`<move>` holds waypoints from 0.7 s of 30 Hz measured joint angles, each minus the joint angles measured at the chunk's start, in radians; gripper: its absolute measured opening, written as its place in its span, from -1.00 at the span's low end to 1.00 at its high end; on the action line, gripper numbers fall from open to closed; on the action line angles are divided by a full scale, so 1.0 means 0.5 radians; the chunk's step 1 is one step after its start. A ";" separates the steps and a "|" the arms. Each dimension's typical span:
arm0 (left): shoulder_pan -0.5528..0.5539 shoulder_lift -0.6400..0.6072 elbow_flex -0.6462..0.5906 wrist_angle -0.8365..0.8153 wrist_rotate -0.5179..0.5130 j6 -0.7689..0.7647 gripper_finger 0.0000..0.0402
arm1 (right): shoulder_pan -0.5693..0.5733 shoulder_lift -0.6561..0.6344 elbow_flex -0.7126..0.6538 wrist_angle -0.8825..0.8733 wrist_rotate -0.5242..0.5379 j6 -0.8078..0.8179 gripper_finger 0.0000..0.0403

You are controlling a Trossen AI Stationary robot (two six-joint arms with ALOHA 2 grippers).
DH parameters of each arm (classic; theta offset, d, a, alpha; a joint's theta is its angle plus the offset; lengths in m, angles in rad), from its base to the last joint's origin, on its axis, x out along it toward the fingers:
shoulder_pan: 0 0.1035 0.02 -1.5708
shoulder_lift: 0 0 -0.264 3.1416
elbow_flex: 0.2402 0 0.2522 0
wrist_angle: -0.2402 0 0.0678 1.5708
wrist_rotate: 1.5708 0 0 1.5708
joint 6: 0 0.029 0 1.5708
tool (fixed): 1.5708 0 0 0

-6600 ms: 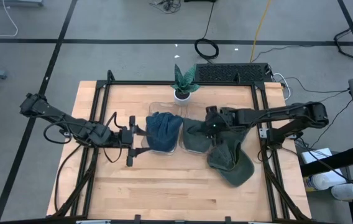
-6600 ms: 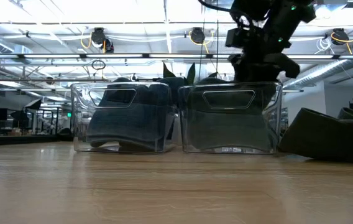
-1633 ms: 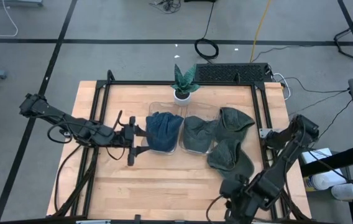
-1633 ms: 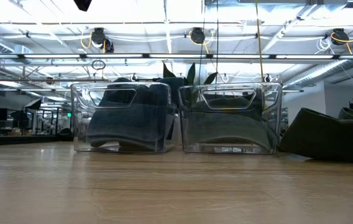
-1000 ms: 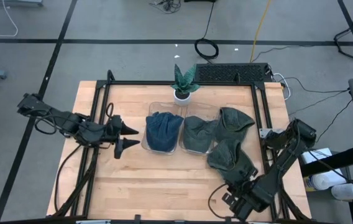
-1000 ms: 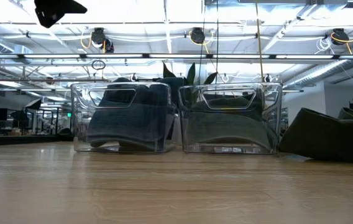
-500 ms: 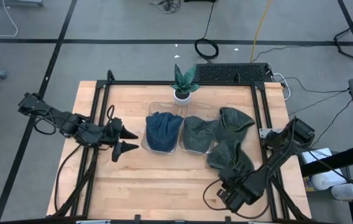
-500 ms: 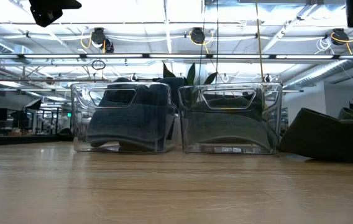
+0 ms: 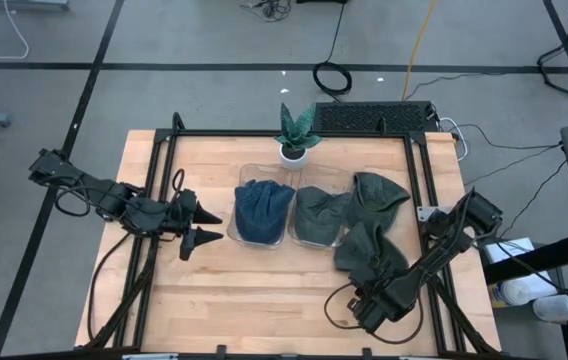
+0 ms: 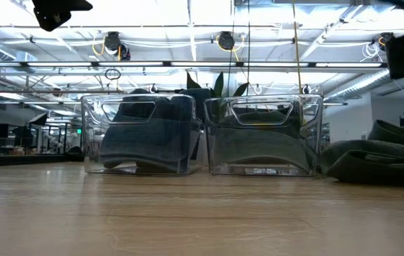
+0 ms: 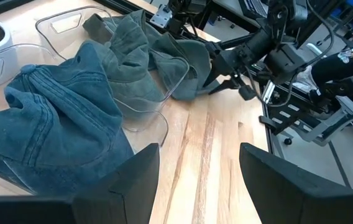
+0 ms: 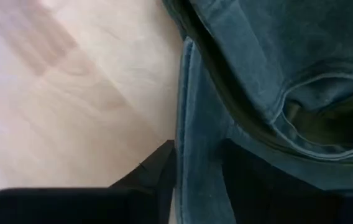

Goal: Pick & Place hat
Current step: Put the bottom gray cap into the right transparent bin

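A green hat (image 9: 369, 255) lies on the table, right of two clear bins. My right gripper (image 9: 369, 300) points down at its near edge, and the hat's brim (image 12: 198, 168) sits in the narrow gap between the fingers. The left bin (image 10: 141, 135) holds a blue hat (image 9: 264, 208). The right bin (image 10: 262, 135) holds a second green hat (image 9: 316, 215), and a third (image 9: 379, 193) lies beside it. My left gripper (image 11: 198, 180) hovers open, left of the bins, with nothing between its fingers. My right gripper comes from above, pointing down, onto the near edge of the green hat. The brim's edge (image 12: 192, 186) stands between its two fingers (image 12: 161, 171), which lie across it. The hat rests on the table. Whether the fingers pinch the brim, I cannot tell.
A small potted plant (image 9: 294, 135) stands behind the bins at the far edge. Bare wood (image 9: 254, 300) spreads along the near side of the table. A black frame (image 9: 419, 215) runs along the table's right side, close to the hats.
My right gripper has come down and moved toward the near edge onto the green hat on the table. In the low view the hat, smoother before, now lies wrinkled.
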 joint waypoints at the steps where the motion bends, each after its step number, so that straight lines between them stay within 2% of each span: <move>1: 0.000 0.000 0.000 0.000 0.001 -0.006 0.14 | -0.002 0.015 0.002 -0.006 -0.008 -0.018 -0.53; 5: 0.000 0.000 0.000 -0.001 0.030 -0.013 0.14 | 0.003 0.018 0.030 -0.063 0.010 -0.147 -0.91; 11: 0.000 0.001 0.000 -0.004 0.049 -0.012 0.14 | 0.013 0.028 0.204 -0.269 0.014 -0.153 -0.99; 21: 0.000 0.000 0.000 -0.015 0.048 -0.002 0.14 | 0.057 0.028 0.722 -0.757 0.106 -0.210 -1.00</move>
